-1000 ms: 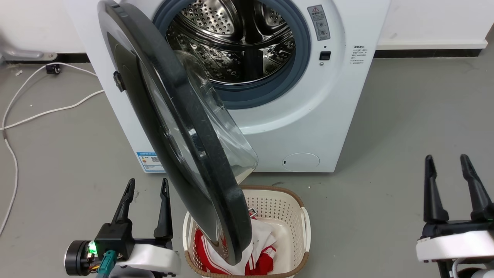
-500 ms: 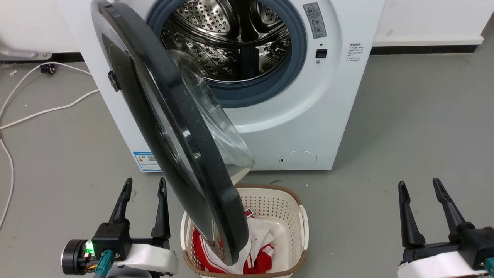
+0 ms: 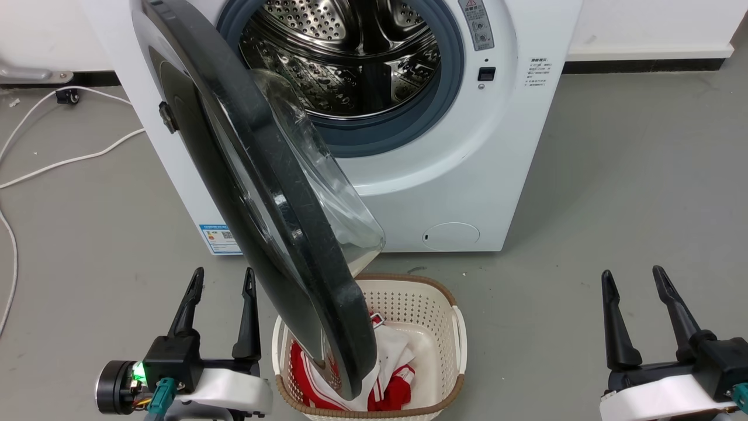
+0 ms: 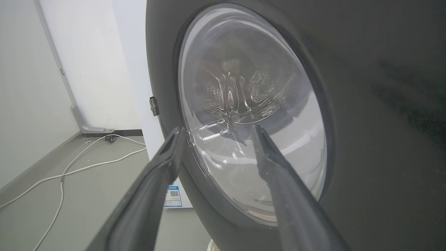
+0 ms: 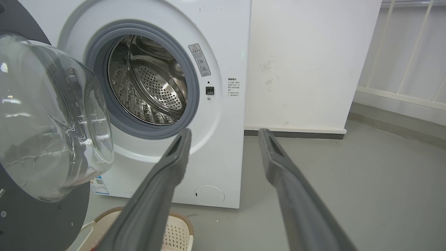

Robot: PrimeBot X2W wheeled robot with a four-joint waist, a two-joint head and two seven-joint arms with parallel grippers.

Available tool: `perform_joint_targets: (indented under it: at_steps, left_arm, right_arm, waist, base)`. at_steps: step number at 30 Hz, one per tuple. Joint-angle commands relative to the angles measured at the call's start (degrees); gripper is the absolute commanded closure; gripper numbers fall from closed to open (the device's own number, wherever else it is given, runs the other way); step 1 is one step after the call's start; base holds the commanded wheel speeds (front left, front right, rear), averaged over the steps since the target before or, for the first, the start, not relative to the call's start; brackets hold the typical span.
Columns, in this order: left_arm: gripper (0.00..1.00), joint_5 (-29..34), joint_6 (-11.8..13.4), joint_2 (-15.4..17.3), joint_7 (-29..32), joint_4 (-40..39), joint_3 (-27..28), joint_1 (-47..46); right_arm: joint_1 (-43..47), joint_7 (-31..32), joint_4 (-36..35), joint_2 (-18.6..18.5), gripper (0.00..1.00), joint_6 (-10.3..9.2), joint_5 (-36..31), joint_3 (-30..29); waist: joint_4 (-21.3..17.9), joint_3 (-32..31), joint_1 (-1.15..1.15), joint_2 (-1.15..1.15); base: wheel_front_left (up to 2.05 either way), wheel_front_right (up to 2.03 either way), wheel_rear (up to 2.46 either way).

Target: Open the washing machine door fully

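Grey floor, machine at twelve o'clock: washing machine door hangs half-swung, no wider than a second ago. Right gripper has dropped to five o'clock, left gripper sits at seven, both with fingers apart. The push is still owed.

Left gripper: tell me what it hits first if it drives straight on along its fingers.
The left gripper, open, points at the outer face of the washing machine door; it would likely meet the round glass at its centre first. How far off is unclear.
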Motion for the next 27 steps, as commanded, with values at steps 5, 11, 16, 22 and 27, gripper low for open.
perform_joint_targets:
  at_steps: [5, 11, 16, 22, 27]
  left_arm:
    - [0.00, 0.0, 0.0, 0.0, -0.2, -0.1, 0.1, -0.4]
    - [1.00, 0.1, -0.4, 0.0, -0.2, -0.9, 0.1, -0.5]
    - [1.00, -0.1, -0.2, 0.0, -0.2, -2.3, 0.3, -0.9]
    - [1.00, -0.4, 0.2, 0.0, -0.2, -8.3, 0.9, -2.1]
    - [1.00, 0.3, 0.2, 0.0, -0.2, -15.3, 1.0, -3.7]
  right_arm:
    - [-0.5, -0.3, 0.4, 0.2, 0.00, -0.04, 0.1, 0.1]
    - [-0.8, -0.3, 0.7, 0.2, 0.00, -0.04, 0.4, 0.2]
    - [-0.9, -0.3, 1.0, 0.2, 0.00, -0.04, 0.7, 0.3]
    - [-0.9, -0.2, 1.2, 0.2, 0.00, -0.04, 1.0, 0.3]
    - [-1.1, -0.2, 1.4, 0.2, 0.00, -0.04, 1.2, 0.3]
  waist:
    - [0.0, -0.1, 0.00, 0.00]
    - [0.0, 0.0, 0.00, 0.00]
    - [0.0, 0.0, 0.00, 0.00]
    - [0.3, 0.0, 0.00, 0.00]
    - [0.5, 0.1, 0.00, 0.00]
  base:
    - [0.00, 0.00, 0.00]
    - [0.00, 0.00, 0.00]
    - [0.00, 0.00, 0.00]
    - [0.00, 0.00, 0.00]
    - [0.00, 0.00, 0.00]
